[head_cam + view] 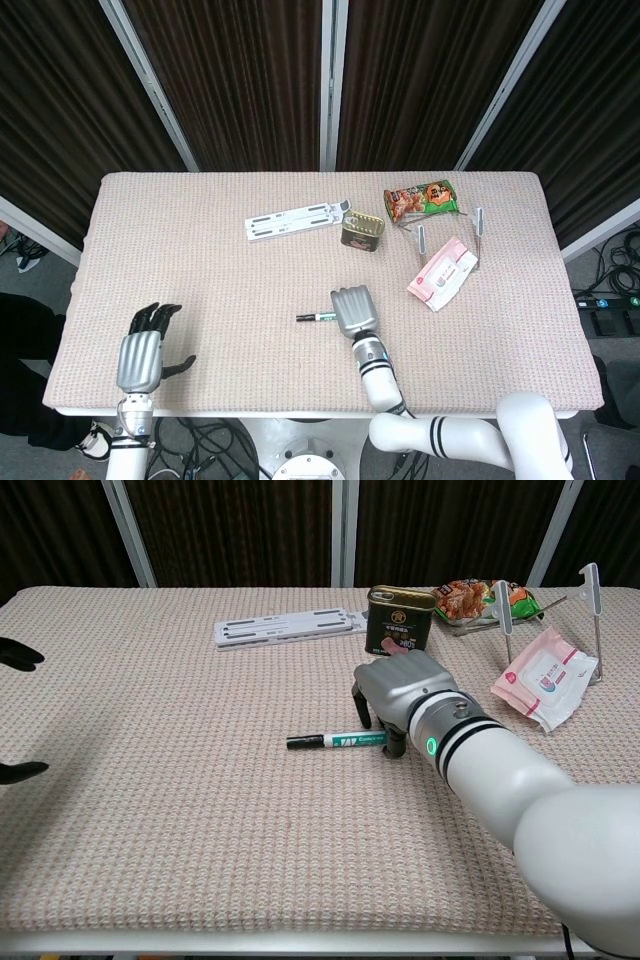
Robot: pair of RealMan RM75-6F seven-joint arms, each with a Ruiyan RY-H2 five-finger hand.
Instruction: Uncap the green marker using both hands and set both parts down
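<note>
- Left hand (141, 358) at the near left edge of the counter (200, 270), fingers spread apart, nothing in them.
- Right hand (398, 692) at counter centre, palm down, fingers (362, 706) curled down over the right end of the green marker (335, 741); whether they actually grip it, cannot tell.
- Marker lies flat, cap on, black tip end pointing left.
- Further back: tin can (399, 621), white slotted strip (288, 627), wipes pack (545, 683) against a wire stand (592, 592), snack bag (421, 198).
</note>
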